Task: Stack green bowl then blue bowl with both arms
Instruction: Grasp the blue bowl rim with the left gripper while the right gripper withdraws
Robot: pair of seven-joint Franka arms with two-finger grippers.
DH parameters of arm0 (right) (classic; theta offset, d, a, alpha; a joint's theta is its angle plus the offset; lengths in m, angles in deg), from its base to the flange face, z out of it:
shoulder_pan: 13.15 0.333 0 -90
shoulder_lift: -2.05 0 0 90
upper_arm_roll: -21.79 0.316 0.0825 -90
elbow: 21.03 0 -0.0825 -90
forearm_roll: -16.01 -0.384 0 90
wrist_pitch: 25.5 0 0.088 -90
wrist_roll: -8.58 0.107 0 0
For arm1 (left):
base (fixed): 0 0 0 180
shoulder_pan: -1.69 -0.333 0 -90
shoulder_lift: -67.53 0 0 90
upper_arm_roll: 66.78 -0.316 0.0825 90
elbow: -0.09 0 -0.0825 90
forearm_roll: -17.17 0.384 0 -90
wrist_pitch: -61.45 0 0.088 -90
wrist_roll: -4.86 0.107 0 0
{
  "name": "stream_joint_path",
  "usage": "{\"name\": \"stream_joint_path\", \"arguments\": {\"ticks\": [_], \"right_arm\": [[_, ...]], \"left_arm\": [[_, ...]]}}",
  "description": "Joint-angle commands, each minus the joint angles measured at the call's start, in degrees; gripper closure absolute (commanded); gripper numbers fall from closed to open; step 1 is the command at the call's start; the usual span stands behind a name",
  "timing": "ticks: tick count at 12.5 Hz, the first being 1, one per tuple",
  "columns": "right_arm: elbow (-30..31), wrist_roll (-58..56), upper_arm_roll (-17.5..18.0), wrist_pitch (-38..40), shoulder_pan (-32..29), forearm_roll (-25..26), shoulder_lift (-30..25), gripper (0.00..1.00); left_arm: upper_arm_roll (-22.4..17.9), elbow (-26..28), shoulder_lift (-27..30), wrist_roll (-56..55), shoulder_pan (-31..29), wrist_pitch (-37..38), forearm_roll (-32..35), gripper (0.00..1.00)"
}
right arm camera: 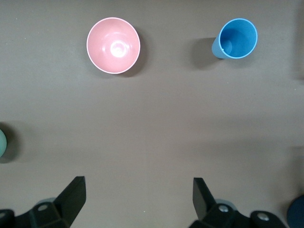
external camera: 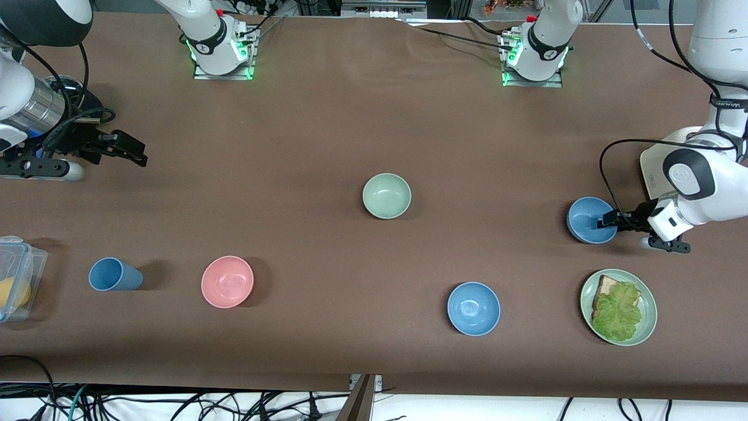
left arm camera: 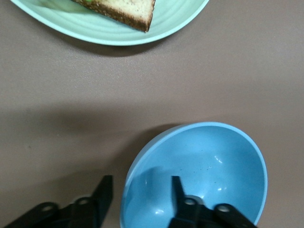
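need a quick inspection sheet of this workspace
surface: brown table, flat.
job's things: pale sage-green bowl mid-table, empty; blue matte bowl tilted at left gripper; second blue bowl nearer the camera.
clutter: pink bowl, blue cup, green plate of bread and lettuce, clear plastic box.
grippers: left gripper open, straddling the bowl's rim; right gripper open, waiting.
cables: black cable by left arm.
surroundings: two more white arms at the far table edge, loose cables on the floor.

A robotics lab. Two white arms (external camera: 695,181) are bolted to metal base plates (external camera: 224,71) lit green at the edge of a brown-covered surface (external camera: 327,128). Loose cables (external camera: 175,403) trail along the floor, and metal framing (external camera: 374,7) stands by the bases.
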Motion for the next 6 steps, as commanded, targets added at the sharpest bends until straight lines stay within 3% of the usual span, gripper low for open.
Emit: {"name": "stream_joint_path", "arguments": {"ticks": [1,4,6], "right_arm": [[-3.4,-1.3,-0.8,2.1,-1.0,0.5,0.9,0.01],[-6.1,-1.4,-2.2,2.6,-1.0,0.3,1.2,0.01],[-6.1,-1.2,-2.1,2.6,-0.7,0.5,1.2,0.01]], "left_arm": [[0.0,-0.1,0.6,2.8,-0.4,0.3,-1.8,1.00],[0.0,-1.2,1.0,2.5,-0.3,2.4,-1.7,1.00],[0.3,-5.2,2.6,1.0,1.2,8.0,-1.6,1.00]]}}
